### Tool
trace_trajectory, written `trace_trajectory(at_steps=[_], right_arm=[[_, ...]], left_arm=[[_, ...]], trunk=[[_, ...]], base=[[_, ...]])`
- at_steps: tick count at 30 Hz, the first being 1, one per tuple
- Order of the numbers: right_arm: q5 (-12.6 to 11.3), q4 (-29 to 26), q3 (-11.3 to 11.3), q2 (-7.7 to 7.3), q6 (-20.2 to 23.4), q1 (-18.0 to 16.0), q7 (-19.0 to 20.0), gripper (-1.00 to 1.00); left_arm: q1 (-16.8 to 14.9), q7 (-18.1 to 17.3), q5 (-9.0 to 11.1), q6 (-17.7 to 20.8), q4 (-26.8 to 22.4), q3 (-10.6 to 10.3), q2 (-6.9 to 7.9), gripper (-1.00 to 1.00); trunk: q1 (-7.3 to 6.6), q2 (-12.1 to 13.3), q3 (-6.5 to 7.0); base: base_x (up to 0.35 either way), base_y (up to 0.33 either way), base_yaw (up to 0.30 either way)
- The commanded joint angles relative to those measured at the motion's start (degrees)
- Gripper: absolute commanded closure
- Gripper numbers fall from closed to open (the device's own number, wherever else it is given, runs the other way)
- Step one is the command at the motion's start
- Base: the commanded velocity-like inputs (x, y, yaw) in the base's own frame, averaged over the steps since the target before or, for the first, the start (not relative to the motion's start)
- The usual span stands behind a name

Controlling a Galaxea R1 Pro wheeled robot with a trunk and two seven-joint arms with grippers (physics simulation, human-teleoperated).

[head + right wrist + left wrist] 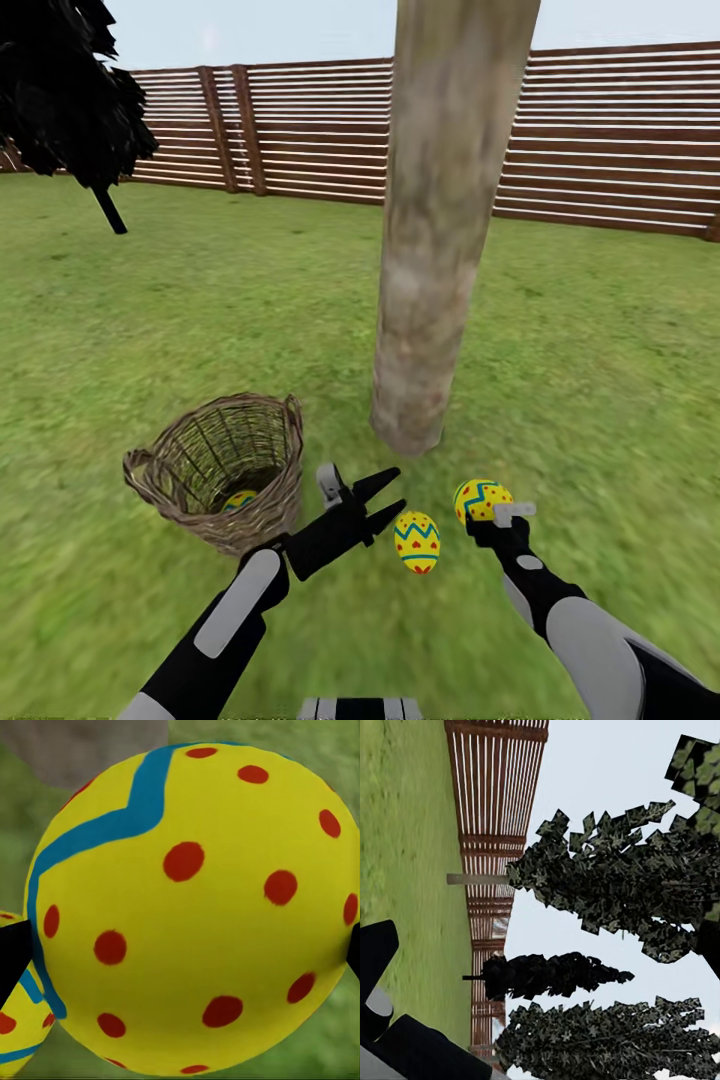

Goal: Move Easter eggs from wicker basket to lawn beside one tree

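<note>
At lower right the right tool (pixel 497 516) pinches a dotted egg (pixel 481 499) across its middle, which looks smooth, light and slip-prone, while the left tool (pixel 384 496) gapes empty.

Left end effector (pixel 385 497) spread; right end effector (pixel 497 514) clamped.

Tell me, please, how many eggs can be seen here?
3. One egg lies inside the basket, mostly hidden. One egg lies on the grass near the tree trunk. One egg is held in the right gripper.
</note>
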Motion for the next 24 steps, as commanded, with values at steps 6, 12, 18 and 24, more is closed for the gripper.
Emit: trace_trajectory(at_steps=[6,12,18,24], right_arm=[[0.6,0.2,-0.4,0.09,-0.3,-0.1,-0.1,1.0],[0.6,-0.1,-0.4,0.12,-0.2,-0.1,-0.1,1.0],[0.7,0.1,-0.4,0.19,-0.2,-0.1,-0.1,1.0],[0.8,0.1,-0.3,0.19,-0.1,-0.1,-0.1,1.0]], left_arm=[[0.0,0.0,0.4,0.3,0.0,0.0,-0.08,-1.0],[0.0,0.0,0.4,0.3,0.0,0.0,-0.08,-1.0],[0.0,0.1,0.3,0.3,0.0,0.0,-0.08,-1.0],[0.0,0.2,0.3,0.3,0.0,0.0,-0.6,-1.0]], trunk=[[0.14,-0.1,-1.38],[0.29,-0.2,-2.71],[0.45,-0.3,-4.04],[0.6,-0.3,-5.36]], base=[[0.0,0.0,0.0],[0.0,0.0,0.0],[0.0,0.0,0.0],[0.0,0.0,0.0]])
